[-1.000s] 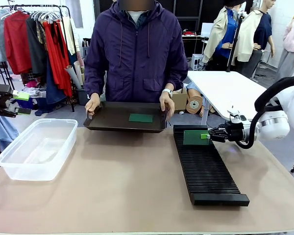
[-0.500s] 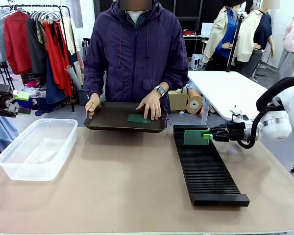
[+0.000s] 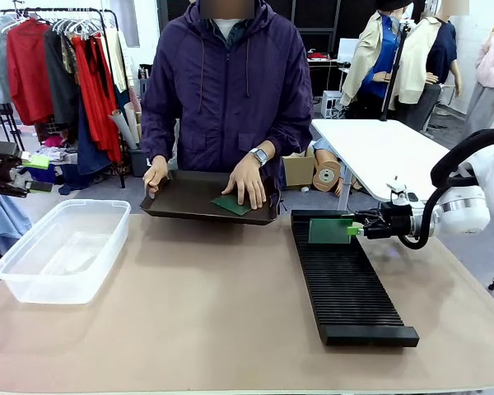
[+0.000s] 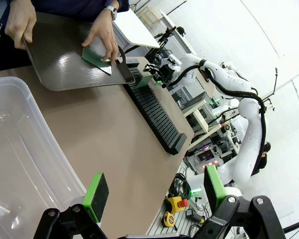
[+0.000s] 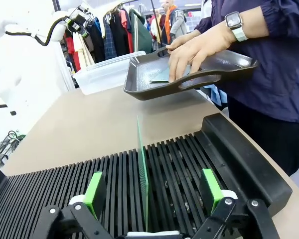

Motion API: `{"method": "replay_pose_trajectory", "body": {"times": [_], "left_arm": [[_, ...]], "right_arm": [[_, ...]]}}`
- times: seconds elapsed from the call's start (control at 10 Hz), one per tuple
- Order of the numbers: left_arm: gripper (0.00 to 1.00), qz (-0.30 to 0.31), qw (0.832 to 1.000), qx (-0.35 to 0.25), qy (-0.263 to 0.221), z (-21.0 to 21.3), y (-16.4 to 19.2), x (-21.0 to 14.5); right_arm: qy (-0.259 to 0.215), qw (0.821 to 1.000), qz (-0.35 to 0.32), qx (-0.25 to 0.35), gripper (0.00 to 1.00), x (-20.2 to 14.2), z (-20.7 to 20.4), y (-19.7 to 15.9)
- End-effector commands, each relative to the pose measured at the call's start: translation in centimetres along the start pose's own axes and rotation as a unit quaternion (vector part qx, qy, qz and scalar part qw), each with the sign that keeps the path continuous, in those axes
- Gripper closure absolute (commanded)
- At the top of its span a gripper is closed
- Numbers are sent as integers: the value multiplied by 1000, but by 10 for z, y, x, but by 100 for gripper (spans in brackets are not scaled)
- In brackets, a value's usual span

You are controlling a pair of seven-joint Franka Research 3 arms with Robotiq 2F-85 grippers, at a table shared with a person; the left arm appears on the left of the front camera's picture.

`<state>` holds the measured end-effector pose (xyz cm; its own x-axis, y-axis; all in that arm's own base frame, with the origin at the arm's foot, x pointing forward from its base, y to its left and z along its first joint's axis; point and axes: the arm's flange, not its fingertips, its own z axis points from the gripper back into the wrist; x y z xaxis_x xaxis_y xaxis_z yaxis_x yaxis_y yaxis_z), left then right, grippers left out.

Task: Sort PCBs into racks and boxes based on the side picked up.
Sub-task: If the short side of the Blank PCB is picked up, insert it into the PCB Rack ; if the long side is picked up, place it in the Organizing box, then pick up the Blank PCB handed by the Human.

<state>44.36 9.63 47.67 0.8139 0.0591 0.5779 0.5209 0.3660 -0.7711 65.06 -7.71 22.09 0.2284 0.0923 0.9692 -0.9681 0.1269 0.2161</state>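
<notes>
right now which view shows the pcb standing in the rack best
Right wrist view: the PCB stands close up, edge-on in a slot of the rack, between the fingers of the open right gripper. Front view shows its broad face; left wrist view shows it tiny.

Rack (image 5: 189,159) beneath the right gripper (image 5: 152,191): black ribbed plastic, matt. Circuit board (image 5: 143,184) standing between this gripper's fingers: thin green laminate, smooth. Gripper pads (image 5: 95,191): green, matt; gripper body black. Tray (image 5: 154,91) beyond the rack: dark, smooth, soft sheen. Tub (image 4: 30,129) beside the left gripper (image 4: 154,189): clear glossy plastic. Bench (image 3: 189,329): tan, matt.
</notes>
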Motion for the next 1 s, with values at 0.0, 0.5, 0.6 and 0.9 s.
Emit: {"method": "replay_pose_trajectory", "body": {"times": [0.0,0.5,0.6,0.9], "left_arm": [[0,-2,1000,0,-1,1,-1,1],[0,-2,1000,0,-1,1,-1,1],[0,-2,1000,0,-1,1,-1,1],[0,-2,1000,0,-1,1,-1,1]], "right_arm": [[0,1000,-1,0,0,0,0,0],[0,1000,-1,0,0,0,0,0],[0,1000,-1,0,0,0,0,0],[0,1000,-1,0,0,0,0,0]]}}
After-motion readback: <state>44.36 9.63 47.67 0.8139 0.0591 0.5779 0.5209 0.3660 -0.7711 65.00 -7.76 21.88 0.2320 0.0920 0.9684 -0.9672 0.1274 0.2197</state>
